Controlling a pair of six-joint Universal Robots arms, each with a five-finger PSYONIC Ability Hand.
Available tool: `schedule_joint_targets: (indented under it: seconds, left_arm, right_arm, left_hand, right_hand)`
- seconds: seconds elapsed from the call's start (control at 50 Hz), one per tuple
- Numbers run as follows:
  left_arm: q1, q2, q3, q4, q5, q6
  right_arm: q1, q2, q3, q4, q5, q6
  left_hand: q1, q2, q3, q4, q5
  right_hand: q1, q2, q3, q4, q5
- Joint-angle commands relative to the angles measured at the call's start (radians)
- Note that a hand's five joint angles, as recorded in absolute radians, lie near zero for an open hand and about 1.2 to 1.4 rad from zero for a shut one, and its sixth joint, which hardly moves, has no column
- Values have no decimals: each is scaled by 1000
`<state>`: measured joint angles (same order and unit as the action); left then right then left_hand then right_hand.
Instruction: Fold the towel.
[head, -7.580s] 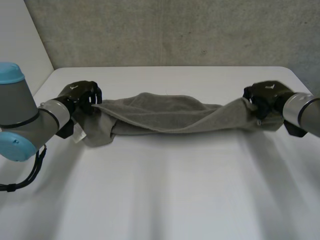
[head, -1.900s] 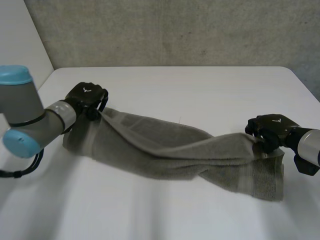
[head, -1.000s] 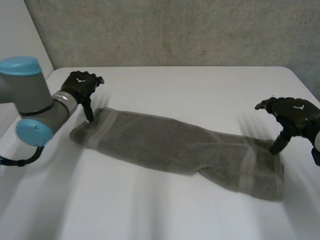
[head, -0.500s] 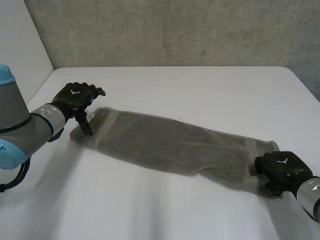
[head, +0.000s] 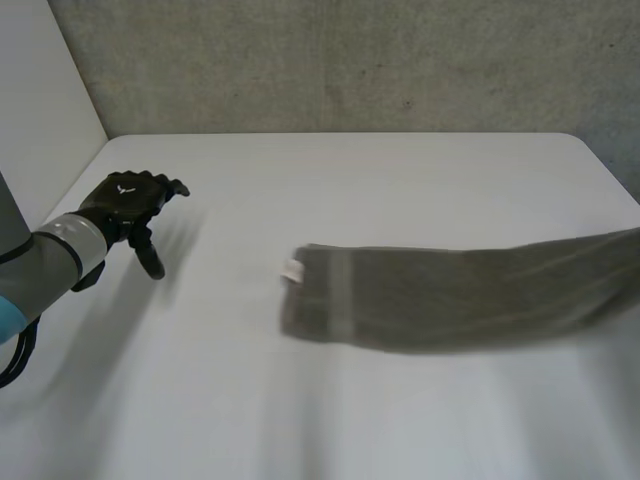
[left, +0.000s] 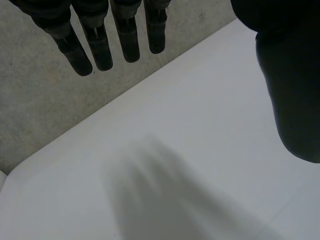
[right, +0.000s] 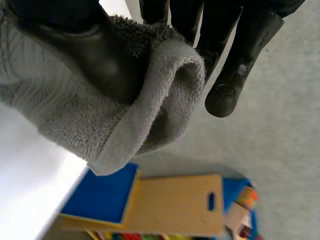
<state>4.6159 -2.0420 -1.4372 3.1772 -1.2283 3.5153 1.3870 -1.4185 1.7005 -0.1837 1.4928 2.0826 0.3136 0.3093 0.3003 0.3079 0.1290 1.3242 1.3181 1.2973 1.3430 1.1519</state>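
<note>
The grey towel (head: 450, 295) lies in a long band across the right half of the white table (head: 350, 180), running off toward the right edge. A small white tag (head: 293, 270) sits at its free left end. My left hand (head: 125, 200) hovers over the table's left side, well apart from the towel, with its fingers (left: 100, 45) straight and nothing in them. In the right wrist view my right hand (right: 95, 55) pinches a rolled end of the towel (right: 150, 95) between thumb and fingers.
A concrete wall (head: 350, 60) stands behind the table. Past the table's edge, below my right hand, a blue panel (right: 100, 197) and a wooden board (right: 175, 205) with a handle slot lie among coloured items.
My right hand has shut on the towel's right end and pulled the whole towel far to the right. The left hand has come off the towel and drifted left, staying open.
</note>
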Motion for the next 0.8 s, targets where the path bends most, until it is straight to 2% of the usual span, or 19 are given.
schedule_joint_targets:
  seconds: [0.02, 0.08, 0.12, 0.14, 0.18, 0.2, 0.28, 0.34, 0.38, 0.4, 0.42, 0.44, 0.46, 0.48, 0.58, 0.66, 0.8]
  left_arm:
    - [9, 5, -6, 0, 12, -6]
    - [11, 17, -9, 0, 12, -25]
    - [9, 23, -11, 0, 12, -35]
    - [9, 26, -11, 0, 12, -44]
    - [8, 26, -12, 0, 12, -48]
    - [3, 26, -12, 0, 12, -50]
    - [-3, 31, -14, 0, 10, -58]
    - [-12, 34, -19, 0, 10, -68]
    - [-17, 37, -19, 0, 12, -70]
    - [-26, 40, -17, 0, 12, -70]
    - [-35, 40, -15, 3, 12, -70]
    - [-35, 40, -15, 3, 12, -70]
    - [-45, 40, -12, 6, 10, -70]
    - [-54, 40, -8, 12, 12, -70]
    - [-97, 40, 9, 20, 9, -72]
    - [-137, 36, 31, 20, 4, -78]
    - [-230, 22, 75, 20, 6, -160]
  right_arm:
    - [352, 82, -241, -8, 126, 31]
    - [426, 96, -271, -8, 126, 60]
    - [591, 156, -340, -7, 115, 124]
    - [592, 156, -340, -7, 115, 125]
    - [743, 240, -390, 12, 112, 160]
    - [744, 240, -390, 12, 112, 160]
    - [871, 355, -395, 84, 110, 166]
    - [902, 394, -371, 137, 95, 177]
    - [911, 395, -346, 145, 72, 185]
    - [917, 391, -319, 147, 37, 195]
    - [917, 391, -318, 147, 37, 195]
    - [913, 379, -297, 147, -4, 209]
    - [912, 378, -297, 147, -5, 209]
    - [906, 357, -280, 148, -32, 227]
    - [886, 289, -248, 150, -60, 298]
    - [810, 247, -226, 159, -62, 349]
    - [707, 141, -150, 176, -69, 452]
  left_hand:
    - [6, 10, 19, 11, 16]
    - [6, 10, 19, 11, 16]
    - [6, 10, 19, 11, 16]
    - [6, 10, 19, 11, 16]
    - [6, 10, 19, 11, 16]
    - [6, 10, 19, 11, 16]
    - [6, 10, 19, 11, 16]
    - [6, 10, 19, 11, 16]
    - [6, 10, 19, 11, 16]
    - [6, 10, 19, 11, 16]
    - [6, 10, 19, 11, 16]
    - [6, 10, 19, 11, 16]
    - [6, 10, 19, 11, 16]
    - [6, 10, 19, 11, 16]
    - [0, 4, 13, 5, 10]
    - [3, 7, 16, 8, 13]
    - [6, 10, 19, 11, 16]
  right_hand:
    - [72, 78, 99, 53, 70]
    - [72, 78, 99, 53, 70]
    - [72, 78, 99, 53, 70]
    - [72, 78, 99, 53, 70]
    - [72, 78, 99, 53, 70]
    - [72, 78, 99, 53, 70]
    - [72, 78, 99, 53, 70]
    - [72, 78, 99, 53, 70]
    - [72, 78, 99, 53, 70]
    - [-206, -200, -179, -225, -208]
    - [-209, -203, -182, -227, -211]
    - [-755, -749, -728, -774, -757]
    - [-761, -754, -734, -779, -763]
    - [-1150, -1144, -1123, -1168, -1152]
    - [-1150, -1144, -1123, -1168, -1152]
    - [-1150, -1144, -1123, -1168, -1152]
    - [-1150, -1144, -1123, -1168, -1152]
